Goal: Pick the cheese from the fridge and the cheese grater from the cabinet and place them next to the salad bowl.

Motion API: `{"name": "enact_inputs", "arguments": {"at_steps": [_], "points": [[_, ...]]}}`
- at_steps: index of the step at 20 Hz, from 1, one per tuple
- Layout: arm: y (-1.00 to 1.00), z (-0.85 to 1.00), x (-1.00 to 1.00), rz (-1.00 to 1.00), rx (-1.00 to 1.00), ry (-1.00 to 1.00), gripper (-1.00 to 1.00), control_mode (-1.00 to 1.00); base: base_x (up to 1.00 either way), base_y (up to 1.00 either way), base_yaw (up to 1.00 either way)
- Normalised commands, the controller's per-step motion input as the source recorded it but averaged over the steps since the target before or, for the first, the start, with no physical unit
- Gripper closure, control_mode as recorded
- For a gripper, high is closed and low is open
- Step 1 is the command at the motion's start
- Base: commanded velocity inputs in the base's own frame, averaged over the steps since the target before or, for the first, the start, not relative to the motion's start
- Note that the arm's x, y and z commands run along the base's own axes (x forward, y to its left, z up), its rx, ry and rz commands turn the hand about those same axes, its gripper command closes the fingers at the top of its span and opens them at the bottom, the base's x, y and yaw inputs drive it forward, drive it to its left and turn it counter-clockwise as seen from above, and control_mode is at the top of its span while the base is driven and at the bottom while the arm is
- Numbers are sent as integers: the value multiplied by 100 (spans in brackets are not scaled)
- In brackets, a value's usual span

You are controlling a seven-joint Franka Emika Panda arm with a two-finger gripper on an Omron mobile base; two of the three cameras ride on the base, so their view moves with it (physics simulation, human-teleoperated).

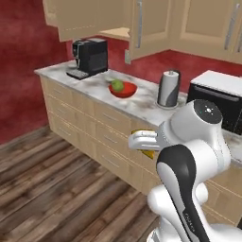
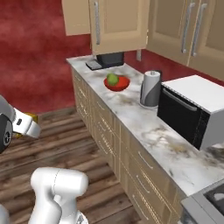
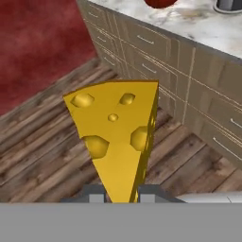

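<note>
Marbled white surface (image 1: pixel 137 106) runs along the red wall over tan drawers. On it, from the far end: black coffee machine (image 1: pixel 90 56), red salad bowl (image 1: pixel 123 89) with a green lump inside, grey paper-towel roll (image 1: pixel 168 89), black-and-white microwave (image 1: pixel 217 99). Wooden plank floor (image 1: pixel 52 179) below.

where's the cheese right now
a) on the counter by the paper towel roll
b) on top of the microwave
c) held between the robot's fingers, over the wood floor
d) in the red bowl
c: the hand view shows the cheese clamped at its narrow end between the fingers, with wood floor behind it and the salad bowl away on the counter.
</note>
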Motion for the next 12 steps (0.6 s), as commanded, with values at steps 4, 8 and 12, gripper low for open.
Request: {"name": "enact_inputs", "arguments": {"at_steps": [4,8,12], "points": [[0,0,0,0,0,0,100,100,90,23,0],[0,0,0,0,0,0,100,100,90,24,0],[0,0,0,0,0,0,100,100,87,29,-2]]}}
